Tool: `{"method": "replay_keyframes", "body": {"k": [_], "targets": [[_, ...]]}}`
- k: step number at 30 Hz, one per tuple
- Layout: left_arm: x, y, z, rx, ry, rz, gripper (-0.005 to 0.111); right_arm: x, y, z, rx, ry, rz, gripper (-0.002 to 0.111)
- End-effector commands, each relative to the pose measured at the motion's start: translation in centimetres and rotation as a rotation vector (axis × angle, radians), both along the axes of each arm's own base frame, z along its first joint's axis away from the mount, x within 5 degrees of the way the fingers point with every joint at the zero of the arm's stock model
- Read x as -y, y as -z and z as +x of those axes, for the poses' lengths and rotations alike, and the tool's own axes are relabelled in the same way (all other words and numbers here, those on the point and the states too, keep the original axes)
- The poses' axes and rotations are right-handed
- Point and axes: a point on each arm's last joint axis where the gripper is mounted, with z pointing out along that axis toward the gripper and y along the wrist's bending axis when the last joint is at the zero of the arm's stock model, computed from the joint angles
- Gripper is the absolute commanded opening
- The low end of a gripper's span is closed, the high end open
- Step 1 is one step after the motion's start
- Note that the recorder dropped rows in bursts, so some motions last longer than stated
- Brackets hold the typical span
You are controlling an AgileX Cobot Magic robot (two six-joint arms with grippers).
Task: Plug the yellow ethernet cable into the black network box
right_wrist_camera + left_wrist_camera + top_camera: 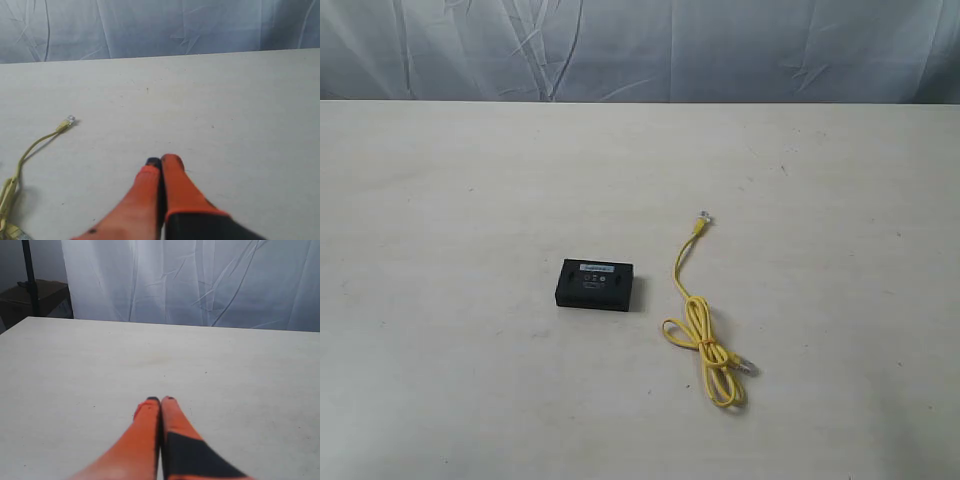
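Observation:
The black network box lies flat near the table's middle, a white label strip on its top. To its right the yellow ethernet cable runs from a clear plug at the far end down to a knotted loop with a second plug. Neither arm shows in the exterior view. My left gripper is shut and empty over bare table, with no task object in its view. My right gripper is also shut and empty; the yellow ethernet cable lies well off to its side.
The white table ends at a far edge against a wrinkled pale curtain. A dark stand and box sit beyond one table corner in the left wrist view.

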Motion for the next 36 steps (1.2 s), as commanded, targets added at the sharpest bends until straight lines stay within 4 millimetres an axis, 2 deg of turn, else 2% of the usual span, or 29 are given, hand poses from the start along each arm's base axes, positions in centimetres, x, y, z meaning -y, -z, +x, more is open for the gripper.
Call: {"method": "replay_keyframes", "body": {"k": [1, 12, 15, 22, 31, 36], "targets": [[0.0, 0.0, 0.0, 0.013, -0.003, -0.001, 0.000, 0.0, 0.0, 0.0, 0.011, 0.005, 0.000, 0.000], [0.0, 0.0, 0.0, 0.013, -0.003, -0.001, 0.000, 0.1, -0.2, 0.1, 0.040, 0.008, -0.024, 0.000], [0.0, 0.0, 0.0, 0.013, -0.003, -0.001, 0.000, 0.1, -1.0, 0.2, 0.130, 0.009, -0.007, 0.000], [0.0, 0.0, 0.0, 0.013, -0.003, -0.001, 0.000, 0.1, -4.1, 0.2, 0.466, 0.015, 0.022, 0.000], [0.0, 0.0, 0.0, 0.013, -0.003, -0.001, 0.000, 0.2, -5.4, -0.2, 0.617, 0.017, 0.035, 0.000], [0.0, 0.0, 0.0, 0.013, -0.003, -0.001, 0.000, 0.2, -5.6, -0.3, 0.638, 0.018, 0.037, 0.000]]}}
